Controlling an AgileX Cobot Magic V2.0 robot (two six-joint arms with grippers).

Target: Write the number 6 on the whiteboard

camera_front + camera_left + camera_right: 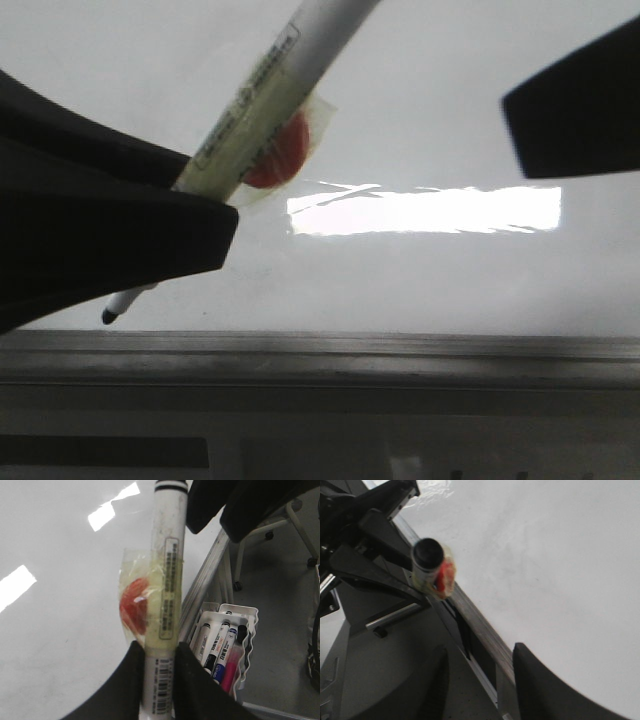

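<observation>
My left gripper (159,680) is clenched on a white marker (167,595), fingers (130,685) pinching the barrel just below its printed label; the marker wears a wrap of yellowish tape with a red disc (135,611) stuck to its side, lying over the whiteboard (55,645); in the front view the marker (265,95) slants across the whiteboard (440,290) and its dark tip (109,316) sits low, just beside the board's grey metal ledge (400,352), though I cannot tell whether the tip touches the surface; no stroke of the number 6 shows on the board anywhere I can see, only a bright rectangular glare (425,210) near the marker; my right gripper (480,680) hangs with its two dark fingers (540,685) spread and nothing between them, one over the whiteboard (555,560) and one off its edge, the ledge (480,630) running between; its dark tip (575,100) juts in over the board in the front view, well apart from the marker; beyond the ledge, off the board, a white ridged tray (245,630) holds spare markers (220,647), black, blue and pink; a chair leg (265,530) stands farther out on the floor.
</observation>
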